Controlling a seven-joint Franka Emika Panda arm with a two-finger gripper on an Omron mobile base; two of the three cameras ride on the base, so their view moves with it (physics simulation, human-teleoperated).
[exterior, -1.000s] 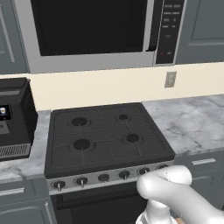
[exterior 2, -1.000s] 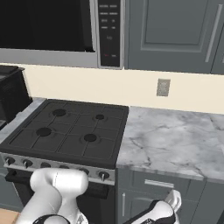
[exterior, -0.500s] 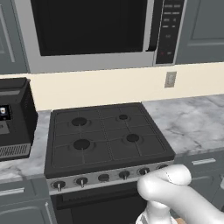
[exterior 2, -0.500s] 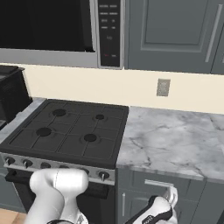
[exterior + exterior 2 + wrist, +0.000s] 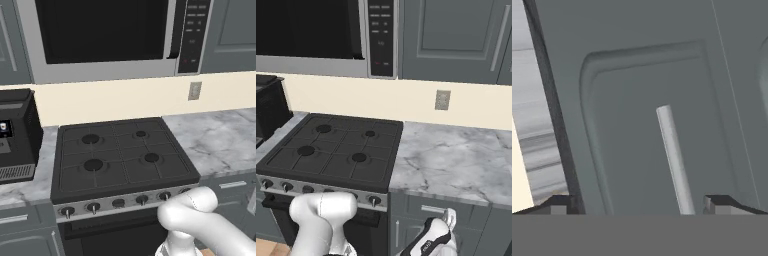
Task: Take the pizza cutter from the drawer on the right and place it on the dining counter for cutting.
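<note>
Kitchen wall: black 4-burner stove (image 5: 120, 152) w/ knob row, microwave (image 5: 107, 37) above, grey upper cabinets (image 5: 456, 37), cream backsplash w/ outlet (image 5: 442, 99). Marble surface (image 5: 456, 160) R of stove, black appliance (image 5: 15, 135) on L side. Drawer (image 5: 657, 125) sits under marble R of stove, flat grey front; its silver bar handle (image 5: 675, 160) runs level along front in base views, near-vertical in rolled hand view. Hand (image 5: 637, 202) short of drawer front, fingertips (image 5: 719, 204) spread wide, not around bar, released, gripping nothing.
</note>
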